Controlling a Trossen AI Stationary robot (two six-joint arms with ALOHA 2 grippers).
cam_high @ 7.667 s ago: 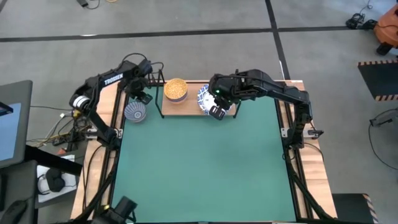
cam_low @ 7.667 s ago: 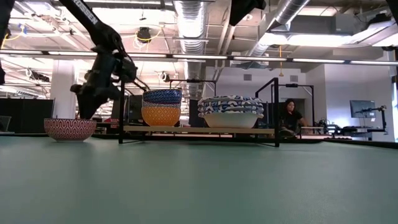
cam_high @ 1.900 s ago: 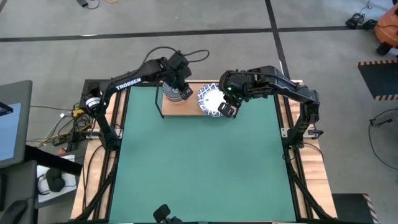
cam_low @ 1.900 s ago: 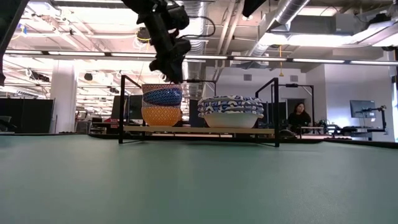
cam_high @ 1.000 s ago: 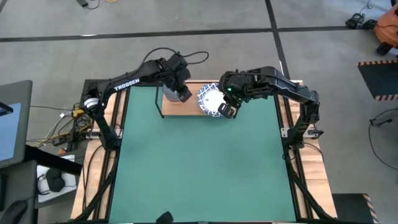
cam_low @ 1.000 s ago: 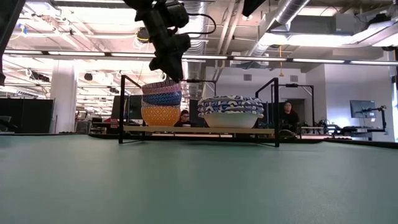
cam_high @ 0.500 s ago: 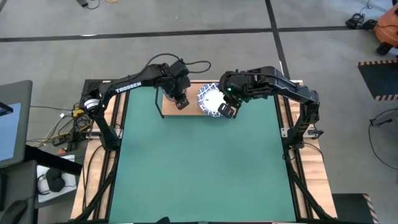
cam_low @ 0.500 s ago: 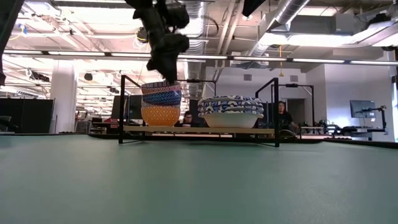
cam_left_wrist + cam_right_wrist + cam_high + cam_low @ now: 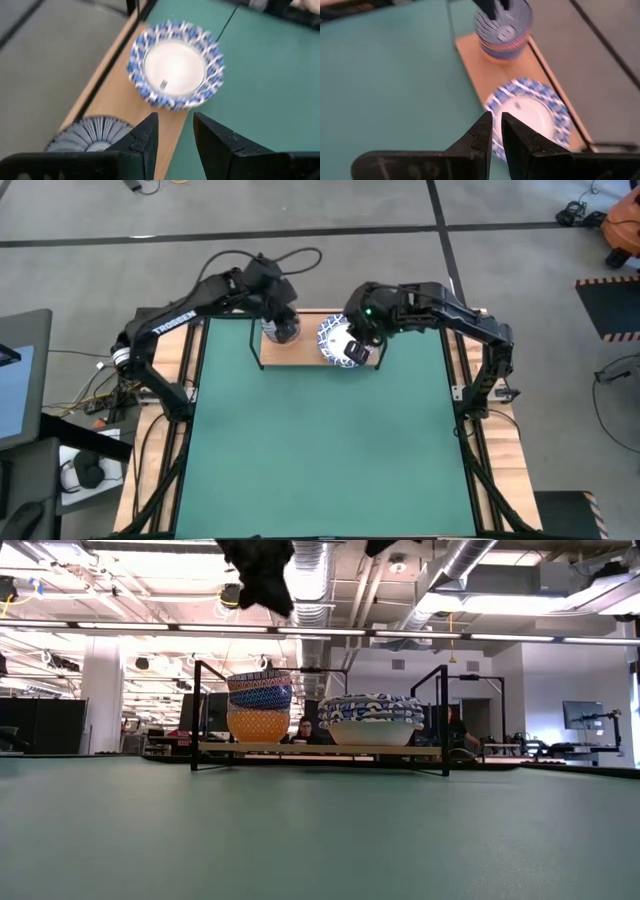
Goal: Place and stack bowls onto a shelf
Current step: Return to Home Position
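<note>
Where shelf holds stack — grey-blue bowl topmost.

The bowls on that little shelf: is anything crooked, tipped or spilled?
Nothing stands out. The small bowls sit nested in one level stack, the white-and-blue bowls in another beside it, both squarely on the shelf.

shelf board: light wood, matt
shelf frame: thin black metal
bowls: glazed, glossy, smooth
table mat: matt, smooth, even
</note>
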